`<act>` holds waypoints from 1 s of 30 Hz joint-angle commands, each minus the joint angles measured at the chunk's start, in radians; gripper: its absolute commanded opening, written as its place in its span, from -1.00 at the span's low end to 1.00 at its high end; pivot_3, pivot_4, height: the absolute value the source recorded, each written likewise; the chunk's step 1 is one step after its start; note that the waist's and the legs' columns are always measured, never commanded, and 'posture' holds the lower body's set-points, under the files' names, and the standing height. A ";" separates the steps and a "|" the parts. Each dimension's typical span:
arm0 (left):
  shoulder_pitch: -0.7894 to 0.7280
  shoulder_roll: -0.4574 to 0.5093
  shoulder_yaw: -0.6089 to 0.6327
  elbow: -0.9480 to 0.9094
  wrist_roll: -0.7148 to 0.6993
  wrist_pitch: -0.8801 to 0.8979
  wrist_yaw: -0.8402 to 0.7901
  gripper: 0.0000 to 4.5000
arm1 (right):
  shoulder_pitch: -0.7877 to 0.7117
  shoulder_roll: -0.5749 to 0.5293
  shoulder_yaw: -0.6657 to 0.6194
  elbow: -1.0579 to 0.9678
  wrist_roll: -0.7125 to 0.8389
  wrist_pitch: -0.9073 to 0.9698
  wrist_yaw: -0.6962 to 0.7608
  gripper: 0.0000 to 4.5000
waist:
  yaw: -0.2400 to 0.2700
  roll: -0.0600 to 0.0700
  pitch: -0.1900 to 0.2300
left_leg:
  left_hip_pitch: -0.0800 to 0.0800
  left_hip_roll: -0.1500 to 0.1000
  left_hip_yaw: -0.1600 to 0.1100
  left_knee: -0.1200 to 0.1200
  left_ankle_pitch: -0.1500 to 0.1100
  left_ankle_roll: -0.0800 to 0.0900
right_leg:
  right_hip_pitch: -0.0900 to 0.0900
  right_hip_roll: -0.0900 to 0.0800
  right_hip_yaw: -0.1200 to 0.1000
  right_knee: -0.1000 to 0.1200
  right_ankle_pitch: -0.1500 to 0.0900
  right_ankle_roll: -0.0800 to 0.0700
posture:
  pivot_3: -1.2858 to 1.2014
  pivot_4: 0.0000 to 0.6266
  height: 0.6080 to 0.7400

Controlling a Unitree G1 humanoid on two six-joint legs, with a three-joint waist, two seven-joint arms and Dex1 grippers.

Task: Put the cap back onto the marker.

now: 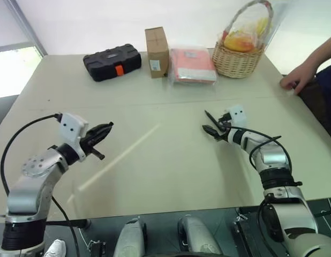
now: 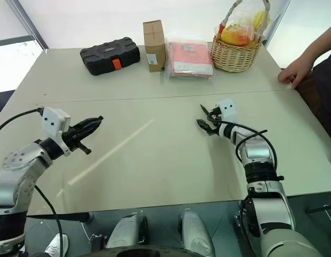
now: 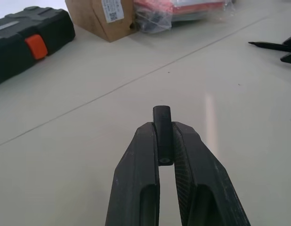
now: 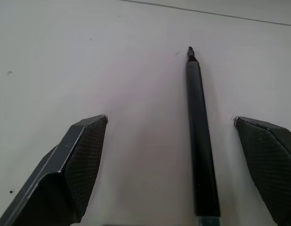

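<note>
Right gripper point(image 4: 169, 155) was set wide open over the marker point(image 4: 200, 141), while the left gripper point(image 3: 166, 141) pinched the cap point(image 3: 163, 129).

The marker lay flat on the table point(image 1: 171, 176), nearer one finger point(image 4: 270, 160); centring before closing would probably prevent it from rolling away.

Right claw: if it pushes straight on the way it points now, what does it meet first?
Probably the thin black marker, lying on the pale table between the open right claw's fingers, nearer one finger. Past its pointed tip, only bare tabletop; depth is unclear.
</note>
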 commanded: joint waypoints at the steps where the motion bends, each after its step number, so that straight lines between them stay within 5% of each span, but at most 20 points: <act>1: -0.023 0.013 0.029 -0.055 -0.045 0.017 -0.005 -0.97 | -0.015 0.003 -0.019 0.036 -0.008 0.006 -0.024 1.00 | 0.000 0.000 0.000 | 0.000 0.000 0.000 0.000 0.000 0.000 | 0.000 0.000 0.000 0.000 0.000 0.000 | 0.03 -0.52 1.00; 5: -0.025 0.023 0.028 -0.074 -0.077 0.038 -0.018 -0.97 | -0.012 0.003 -0.023 0.047 -0.006 0.005 -0.021 1.00 | 0.000 -0.001 0.000 | 0.000 0.000 0.000 0.001 0.000 0.000 | 0.002 0.000 0.000 -0.001 0.000 -0.001 | 0.03 -0.52 1.00; 14: -0.037 0.112 0.038 -0.100 -0.170 0.101 -0.104 -1.00 | 0.005 0.001 -0.016 0.036 -0.017 0.029 -0.009 -0.97 | -0.007 -0.001 -0.001 | 0.001 0.000 0.000 -0.001 0.000 0.000 | 0.001 0.001 0.000 -0.002 0.000 0.000 | 0.03 -0.52 1.00; 23: -0.017 0.172 0.039 -0.099 -0.191 0.096 -0.164 -1.00 | 0.036 -0.001 -0.008 -0.014 -0.026 0.031 0.003 -0.97 | -0.023 -0.001 -0.001 | 0.000 0.000 -0.001 -0.001 0.000 0.000 | 0.001 0.000 0.000 -0.002 0.000 -0.001 | 0.03 -0.52 1.00; 30: -0.041 0.163 -0.037 -0.036 -0.110 0.004 -0.206 -1.00 | 0.071 -0.239 0.121 -0.272 -0.061 -0.164 0.359 -0.97 | -0.022 0.003 0.002 | -0.001 0.000 0.000 -0.001 0.000 0.000 | 0.001 0.000 0.000 -0.004 -0.001 -0.001 | 0.03 -0.52 1.00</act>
